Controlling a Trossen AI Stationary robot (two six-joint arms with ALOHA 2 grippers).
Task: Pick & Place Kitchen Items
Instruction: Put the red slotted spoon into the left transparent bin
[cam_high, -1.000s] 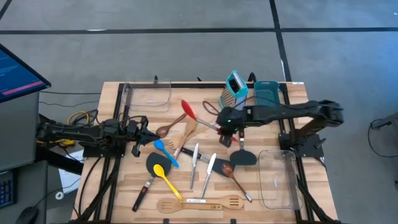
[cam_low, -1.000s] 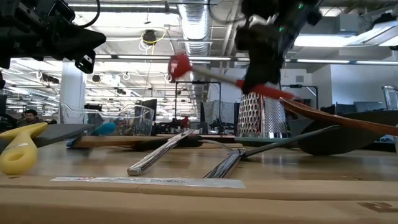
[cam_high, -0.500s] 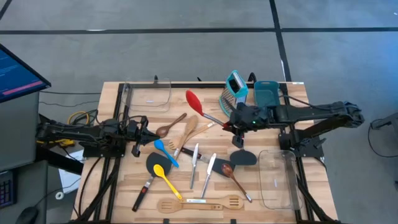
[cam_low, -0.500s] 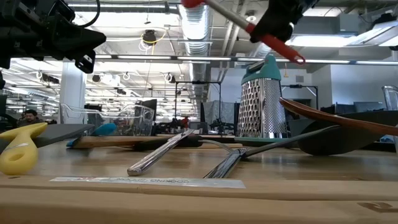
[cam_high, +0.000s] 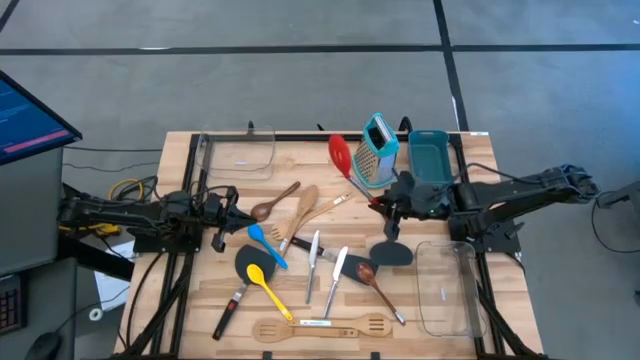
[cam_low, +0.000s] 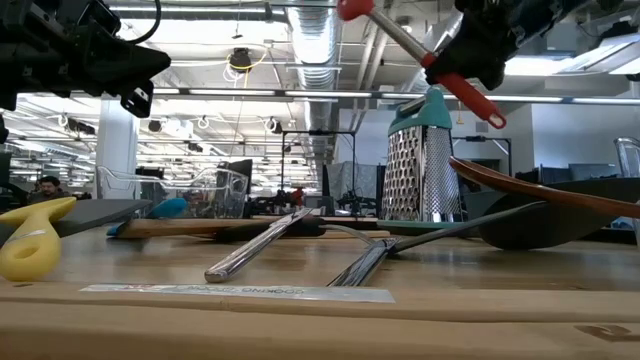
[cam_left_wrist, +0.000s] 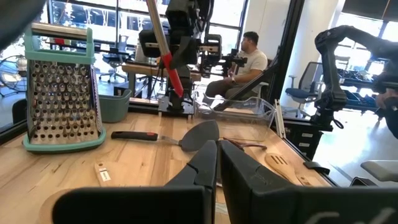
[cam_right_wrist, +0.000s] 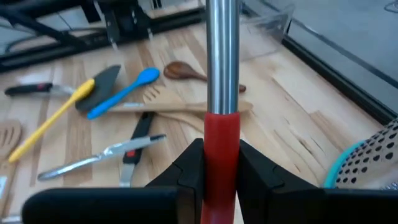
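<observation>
the right gripper (cam_high: 392, 203), at centre right of the high view, clamps the red handle of a red spoon (cam_high: 341, 155), lifted clear of the table. its long axis runs up-left, bowl beside the teal box grater (cam_high: 376, 150); the teal bin (cam_high: 432, 155) lies just right (likely destination). the left gripper (cam_high: 228, 212), shut on nothing, waits at left.

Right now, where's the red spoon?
In the high view the red spoon is off the table, gripped by its handle in the right pincer, its bowl raised beside the teal grater at the table's far right.
</observation>
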